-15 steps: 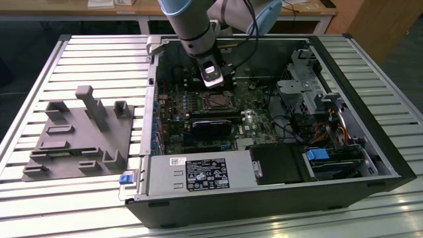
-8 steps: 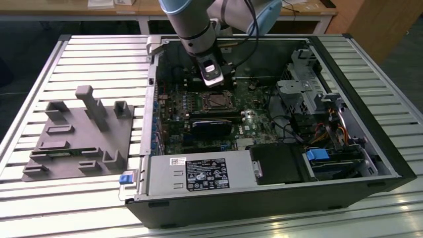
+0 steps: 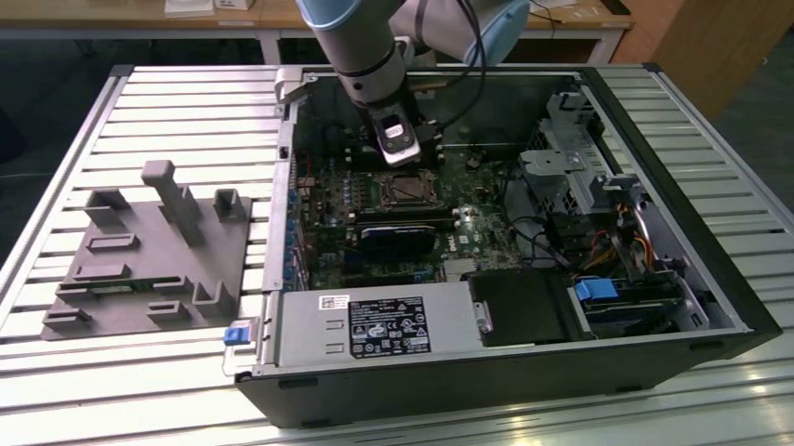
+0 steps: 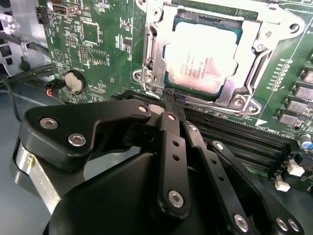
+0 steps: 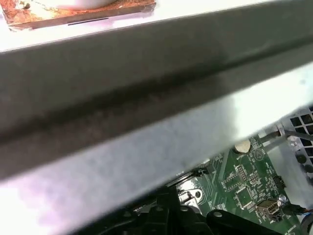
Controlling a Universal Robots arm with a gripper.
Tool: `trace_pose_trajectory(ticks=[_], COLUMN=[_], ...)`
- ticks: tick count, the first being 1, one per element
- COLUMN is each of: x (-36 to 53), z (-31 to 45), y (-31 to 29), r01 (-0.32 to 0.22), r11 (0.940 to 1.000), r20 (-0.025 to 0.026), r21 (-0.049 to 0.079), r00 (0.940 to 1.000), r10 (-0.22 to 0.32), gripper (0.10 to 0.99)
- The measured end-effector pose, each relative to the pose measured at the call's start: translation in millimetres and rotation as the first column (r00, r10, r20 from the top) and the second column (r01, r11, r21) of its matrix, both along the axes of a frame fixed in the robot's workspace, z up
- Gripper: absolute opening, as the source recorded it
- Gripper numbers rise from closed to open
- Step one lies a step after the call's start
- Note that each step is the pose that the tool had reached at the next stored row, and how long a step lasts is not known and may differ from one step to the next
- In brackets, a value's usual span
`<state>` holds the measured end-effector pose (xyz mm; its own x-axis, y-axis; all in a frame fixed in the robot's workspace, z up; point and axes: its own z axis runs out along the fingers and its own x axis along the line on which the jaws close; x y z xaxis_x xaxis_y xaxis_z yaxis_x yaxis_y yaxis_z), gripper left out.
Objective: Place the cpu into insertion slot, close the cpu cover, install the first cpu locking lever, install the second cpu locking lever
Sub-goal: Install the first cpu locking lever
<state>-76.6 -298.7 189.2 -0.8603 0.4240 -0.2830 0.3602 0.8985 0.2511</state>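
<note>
The cpu (image 4: 203, 56) has a dull, matt, silvery metal top. The cpu cover (image 4: 157, 58) is brighter bare metal and a little shiny. The circuit board (image 4: 98, 44) is green with a light gloss. The end effector (image 4: 172, 102) is matt black, perhaps plastic, with shiny screws. The counter (image 3: 162, 102) is pale ribbed metal. The grey fixture (image 3: 149, 251) looks like matt plastic.
</note>
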Motion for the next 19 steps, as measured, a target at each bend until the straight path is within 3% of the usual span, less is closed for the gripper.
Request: trace_pose_trajectory(ticks=[19], x=[1.3], z=[-3.1], y=[-2.6], r01=[0.0], r11=[1.0], r20=[0.0001], r21=[0.005], r00=[1.0], r10=[0.0], gripper=[0.102])
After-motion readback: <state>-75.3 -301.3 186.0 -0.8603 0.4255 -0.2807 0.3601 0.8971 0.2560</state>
